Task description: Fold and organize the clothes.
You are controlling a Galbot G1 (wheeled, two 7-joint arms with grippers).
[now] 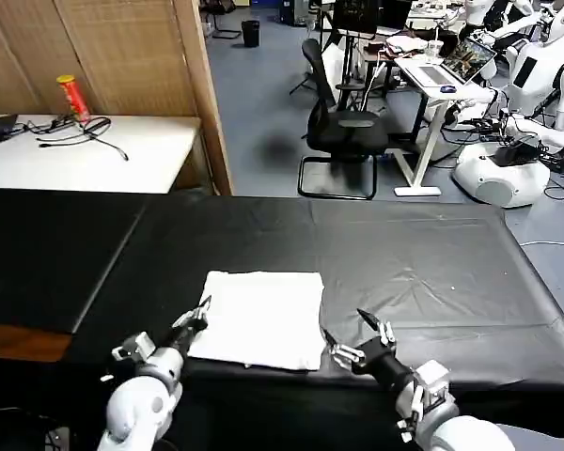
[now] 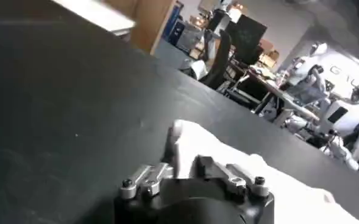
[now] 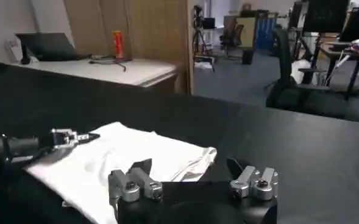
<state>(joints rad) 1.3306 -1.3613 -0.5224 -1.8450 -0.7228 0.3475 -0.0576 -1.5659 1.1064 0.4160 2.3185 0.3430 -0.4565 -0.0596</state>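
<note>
While the T-shirt (image 1: 263,318) lies folded into a compact, near-square pad close to the table's (image 1: 432,263) near edge, the left gripper (image 1: 199,313) sits at its left edge, fingers narrow, touching or just over the cloth. The right gripper (image 1: 350,334), spread wide and empty, waits just beside the right edge. The left arm is therefore nearer. The soft white cotton looks plain and layered against the smooth black tabletop; farther back stands a black office chair (image 1: 343,127).
</note>
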